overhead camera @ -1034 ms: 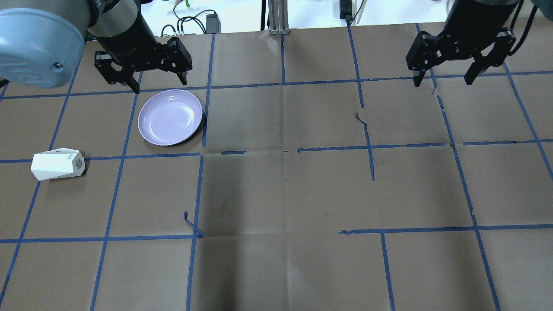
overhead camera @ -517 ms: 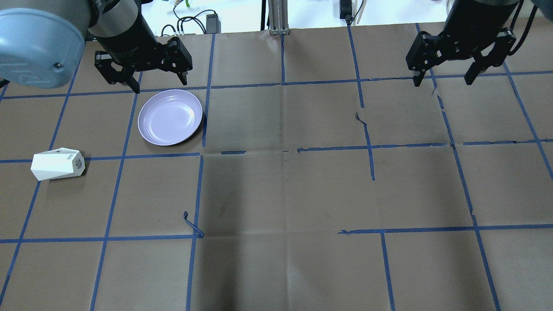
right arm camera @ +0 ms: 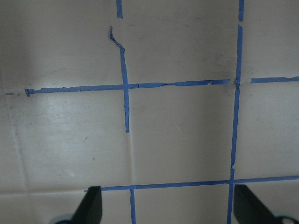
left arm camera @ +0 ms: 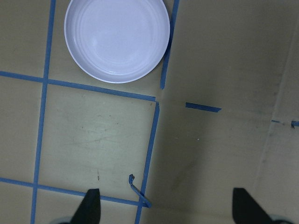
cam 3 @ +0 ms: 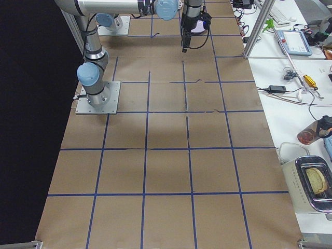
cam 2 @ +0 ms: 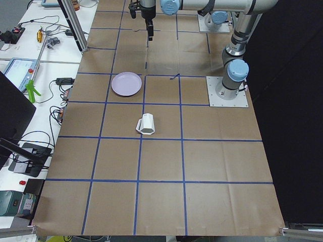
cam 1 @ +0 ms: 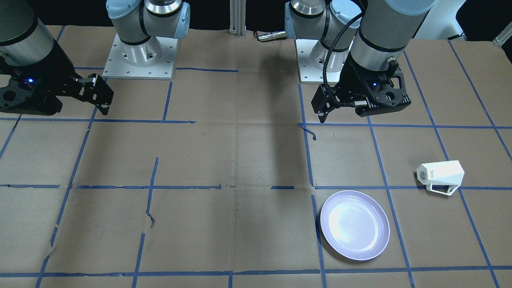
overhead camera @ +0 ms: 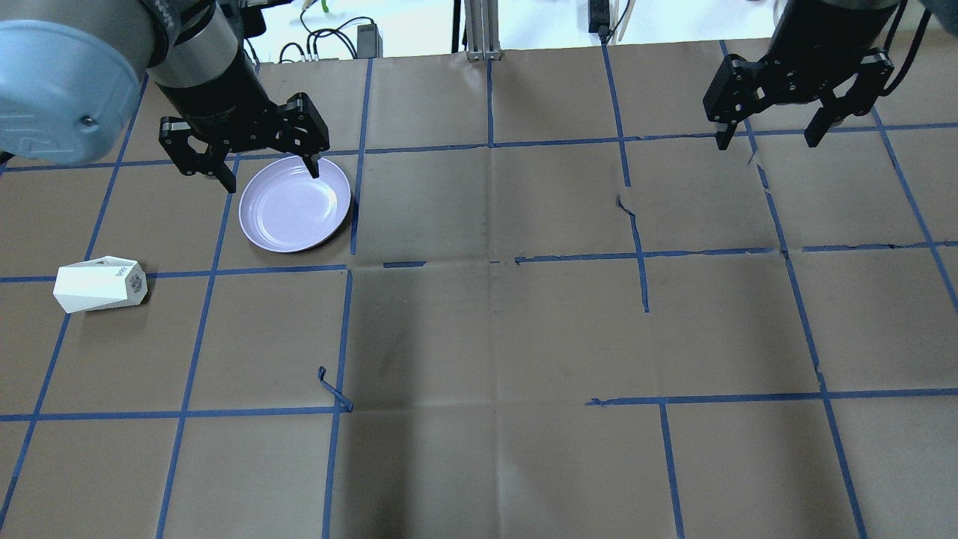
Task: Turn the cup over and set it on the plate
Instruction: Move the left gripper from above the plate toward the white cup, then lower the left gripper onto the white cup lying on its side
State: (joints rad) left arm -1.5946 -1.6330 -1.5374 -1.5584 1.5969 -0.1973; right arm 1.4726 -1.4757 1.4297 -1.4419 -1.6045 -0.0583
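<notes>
Far out on left side, cup [overhead camera: 99, 284] lies tipped over, well apart from plate [overhead camera: 294, 203]. Left gripper [overhead camera: 271, 178] wide, empty, raised near plate; right gripper [overhead camera: 765, 144] wide, idle. Cup likely light, rigid, slippery, breakable: pinch 2 flat facets, avoid thin handle.

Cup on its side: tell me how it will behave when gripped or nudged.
The cup rests on flat facets, so a nudge would probably slide it, not roll it. It looks hard and stiff, likely keeping shape when gripped, though smooth slanted faces may slip. The thin handle looks its frailest part.
</notes>
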